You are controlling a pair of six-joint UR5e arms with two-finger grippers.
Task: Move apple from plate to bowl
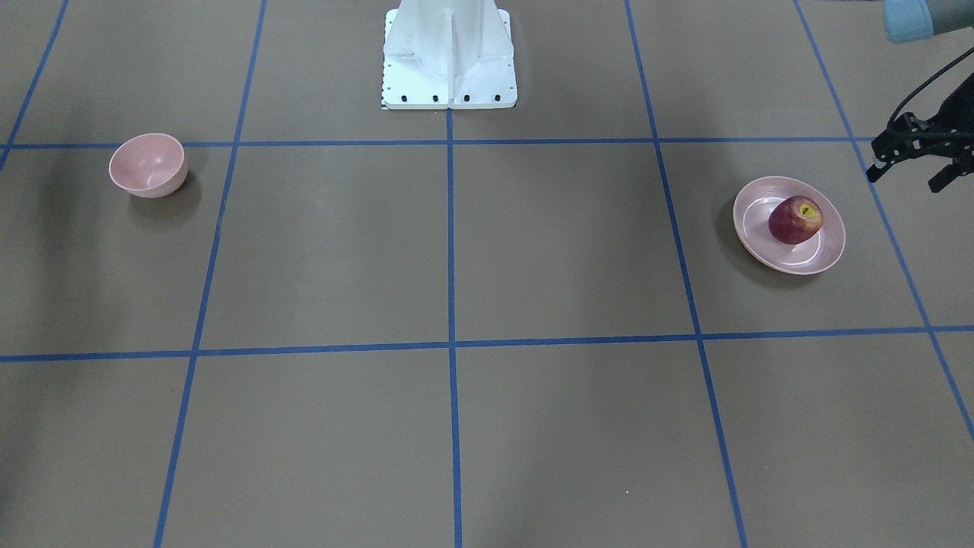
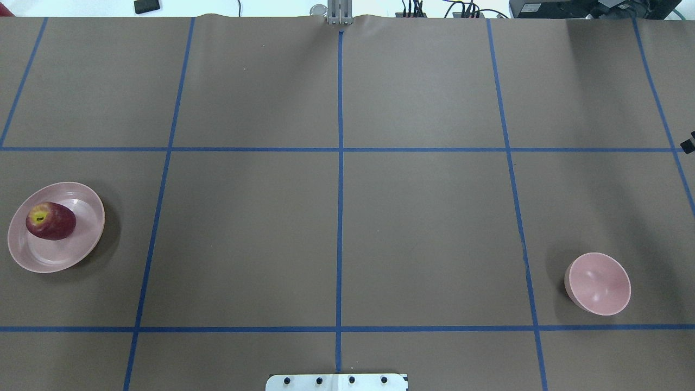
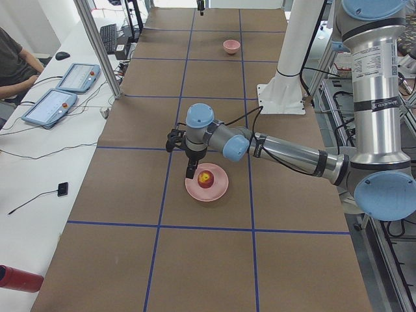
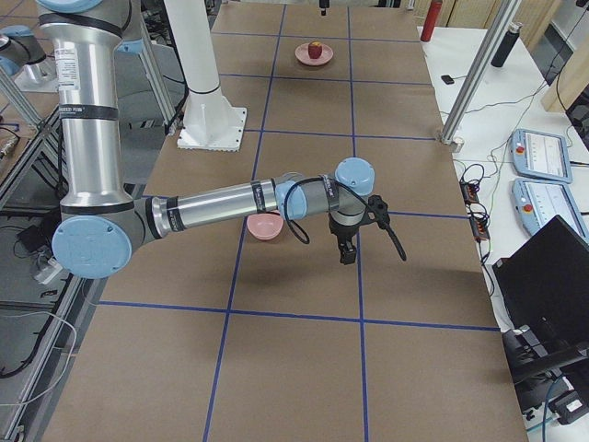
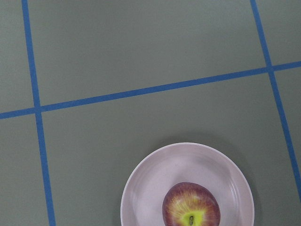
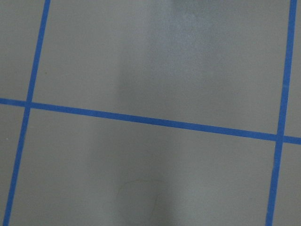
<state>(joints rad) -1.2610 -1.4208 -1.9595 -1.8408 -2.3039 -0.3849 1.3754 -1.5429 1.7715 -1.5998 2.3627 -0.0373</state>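
Note:
The dark red apple point(image 1: 795, 220) with a yellow stem patch lies on the pale pink plate point(image 1: 761, 251), at the overhead view's left point(image 2: 50, 221). The left wrist view looks down on the apple point(image 5: 191, 206) and the plate point(image 5: 150, 188). My left gripper point(image 1: 905, 176) hovers open and empty beside the plate, apart from it, and shows in the exterior left view point(image 3: 190, 170). The small deep pink bowl point(image 2: 598, 283) stands empty at the far right point(image 1: 148, 164). My right gripper point(image 4: 347, 250) hangs above the table near the bowl point(image 4: 264, 226); it is open.
The white robot base point(image 1: 449, 53) stands at the table's middle rear edge. Blue tape lines grid the brown table. An operator point(image 3: 16, 62) and two tablets point(image 3: 62, 91) are beside the table; a red bottle point(image 3: 16, 278) lies there too.

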